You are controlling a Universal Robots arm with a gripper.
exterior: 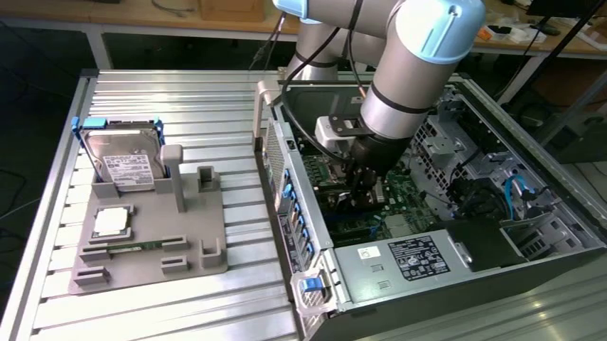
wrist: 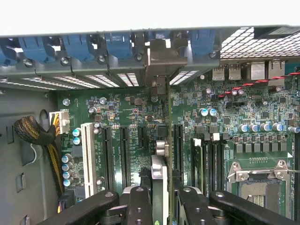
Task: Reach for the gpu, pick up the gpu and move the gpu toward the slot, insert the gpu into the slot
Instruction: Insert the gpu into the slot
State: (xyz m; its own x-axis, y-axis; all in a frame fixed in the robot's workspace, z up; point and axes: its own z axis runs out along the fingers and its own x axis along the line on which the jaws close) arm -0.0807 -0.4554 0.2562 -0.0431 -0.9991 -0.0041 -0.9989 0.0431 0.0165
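Now end effector (wrist: 161, 197) pinching the gpu (wrist: 160, 173) edge-on above the motherboard (wrist: 117, 112) slots.

You have the computer case (exterior: 474, 234) lying open on the table (exterior: 218, 99), toward the exterior view's right. The holder tray (exterior: 152, 245) sits to its left. The hard drive (exterior: 124, 167) stands at the tray's far end. The end effector (exterior: 365, 195) is down inside the case, holding the gpu (wrist: 161, 159) upright over the board (wrist: 140, 117).
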